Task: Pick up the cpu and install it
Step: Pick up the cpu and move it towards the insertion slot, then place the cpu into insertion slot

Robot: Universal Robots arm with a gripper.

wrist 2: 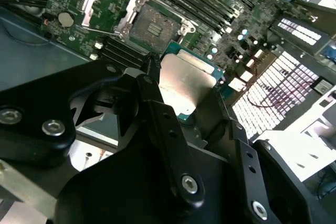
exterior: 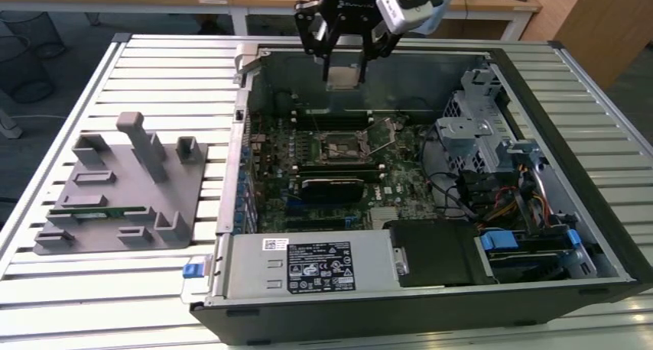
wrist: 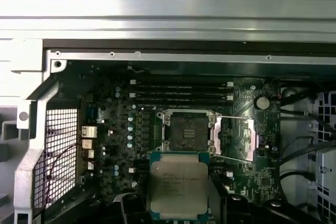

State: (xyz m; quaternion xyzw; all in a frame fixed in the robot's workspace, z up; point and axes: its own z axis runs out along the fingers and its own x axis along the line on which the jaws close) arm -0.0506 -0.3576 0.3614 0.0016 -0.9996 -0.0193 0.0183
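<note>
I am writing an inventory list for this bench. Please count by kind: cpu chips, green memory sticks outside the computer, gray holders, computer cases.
cpu: 1, held in the gripper
green memory stick: 1, lying on the holder
gray holder: 1
computer case: 1, side open
Total: 4

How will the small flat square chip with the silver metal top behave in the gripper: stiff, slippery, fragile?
The small flat square silver-topped cpu looks rigid: it shows no bend where the black gripper pinches its edges. Its smooth metal top is probably slippery, so an edge grip seems safer. Being thin, it is likely light.
</note>
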